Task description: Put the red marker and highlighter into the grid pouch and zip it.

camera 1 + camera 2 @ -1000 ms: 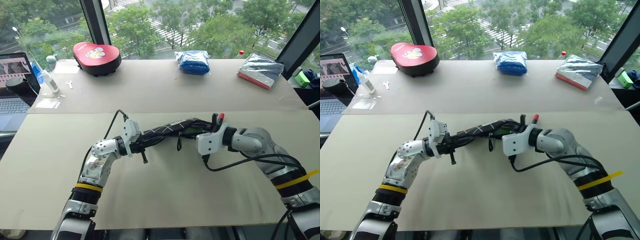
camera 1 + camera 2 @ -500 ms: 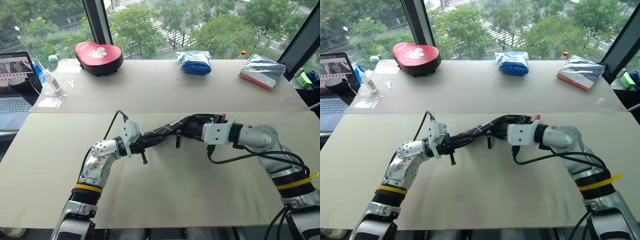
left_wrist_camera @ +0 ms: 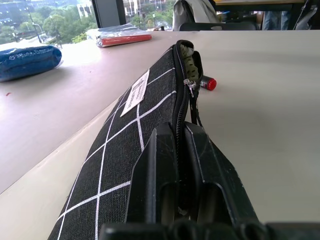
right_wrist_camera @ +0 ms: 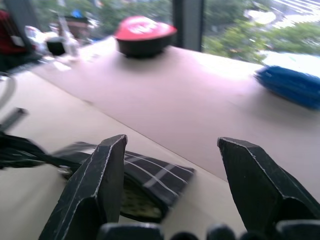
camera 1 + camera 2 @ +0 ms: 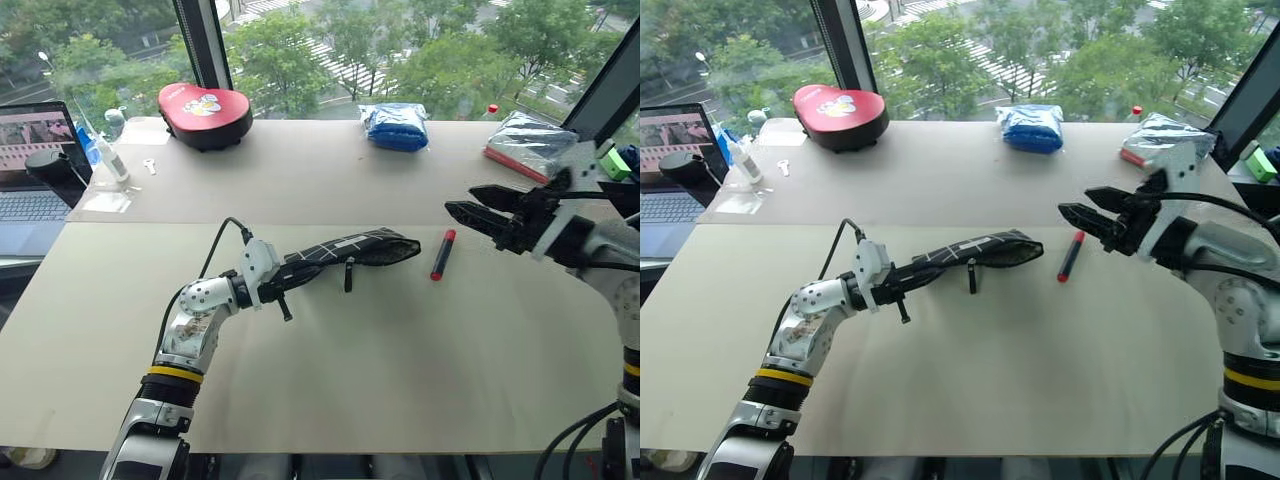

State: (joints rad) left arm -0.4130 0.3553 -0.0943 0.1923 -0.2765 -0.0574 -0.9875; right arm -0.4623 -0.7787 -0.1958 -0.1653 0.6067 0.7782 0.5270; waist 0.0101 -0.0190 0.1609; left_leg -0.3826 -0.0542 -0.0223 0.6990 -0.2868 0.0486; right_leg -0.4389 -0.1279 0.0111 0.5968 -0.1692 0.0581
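The grid pouch [image 5: 340, 250] lies across the middle of the table, black with white lines, its open mouth pointing right. My left gripper [image 5: 288, 281] is shut on its left end, and in the left wrist view both fingers [image 3: 150, 170] clamp the zipper edge. Something light green, the dotted lining, shows inside the mouth. The red marker [image 5: 442, 254] lies loose on the table just right of the pouch. My right gripper [image 5: 460, 199] hangs open above the table, right of the marker, holding nothing.
Along the far edge stand a red padded case [image 5: 205, 103], a blue cloth bundle [image 5: 397, 125] and a silver packet [image 5: 530, 145]. A laptop [image 5: 35, 165] and a small bottle [image 5: 110, 160] are at the far left. The pouch's pull strap [image 5: 348, 275] dangles toward me.
My right gripper has opened, let go of the pouch and drawn back up to the right. The red marker still lies on the table beside the pouch mouth. The left gripper kept its hold.
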